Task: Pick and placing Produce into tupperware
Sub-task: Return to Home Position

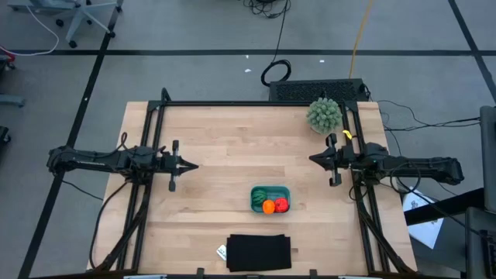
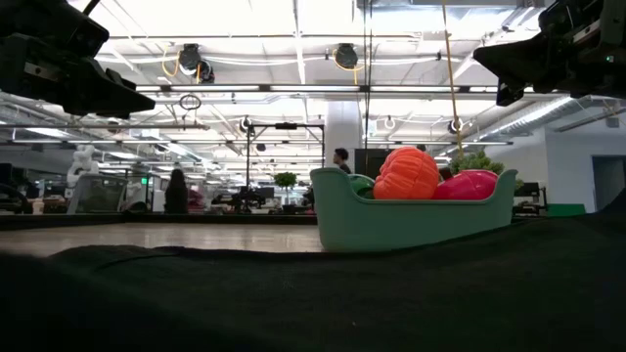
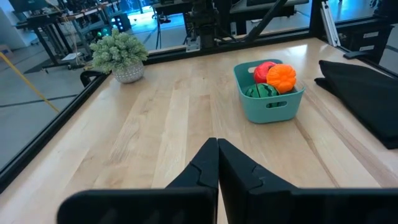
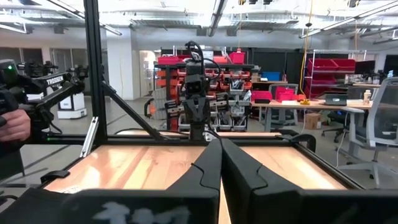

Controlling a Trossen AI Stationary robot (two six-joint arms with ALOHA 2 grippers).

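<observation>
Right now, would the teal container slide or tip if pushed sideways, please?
Probably slide: the teal container sits low and wide on the wooden table. It looks like light plastic. The orange ball rises above its rim and might roll out.

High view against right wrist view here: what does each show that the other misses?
Only the high view: the tupperware holding the watermelon, orange ball and tomato, the black mat, the potted plant. Only the right wrist view: a person's hand at the edge and red bins in the room. Both: the wooden table, the left gripper opposite, and the right gripper, jaws shut.
</observation>
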